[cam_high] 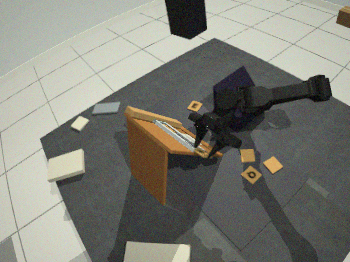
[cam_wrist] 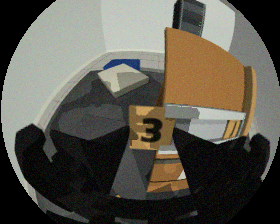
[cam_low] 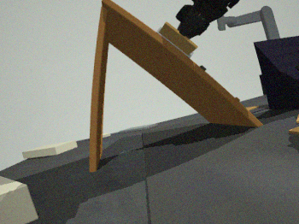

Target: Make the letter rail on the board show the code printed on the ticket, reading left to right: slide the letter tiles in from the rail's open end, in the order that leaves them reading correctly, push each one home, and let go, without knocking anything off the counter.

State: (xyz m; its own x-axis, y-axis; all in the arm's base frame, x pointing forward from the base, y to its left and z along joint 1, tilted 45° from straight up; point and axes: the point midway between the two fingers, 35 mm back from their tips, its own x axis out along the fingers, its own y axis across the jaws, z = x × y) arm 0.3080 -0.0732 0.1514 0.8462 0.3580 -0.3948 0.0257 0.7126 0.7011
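Note:
My gripper [cam_high: 201,150] [cam_wrist: 151,130] is shut on a tile marked 3 [cam_wrist: 151,123] [cam_low: 177,38]. The tile is at the open end of the pale rail [cam_high: 172,133] [cam_wrist: 200,113] and overlaps its near edge in the wrist view; how far it is inside I cannot tell. The rail lies across the sloping orange board [cam_high: 147,154] [cam_low: 149,55]. Narrow orange strips [cam_wrist: 231,129] show at the rail's far part, perhaps tiles edge-on. Loose tiles lie on the dark surface: a ring-marked one [cam_high: 251,175], two with no readable mark [cam_high: 247,155] [cam_high: 273,164], and a dark-marked one [cam_high: 195,105] behind. No ticket code is readable.
Cream blocks [cam_high: 66,165] [cam_high: 157,252] [cam_wrist: 122,79] lie beyond the board and at the front. A small cream block [cam_high: 80,124] and a grey-blue plate [cam_high: 106,107] lie at the left. A dark purple box [cam_low: 282,74] stands by the arm. A black bin [cam_high: 185,9] stands behind.

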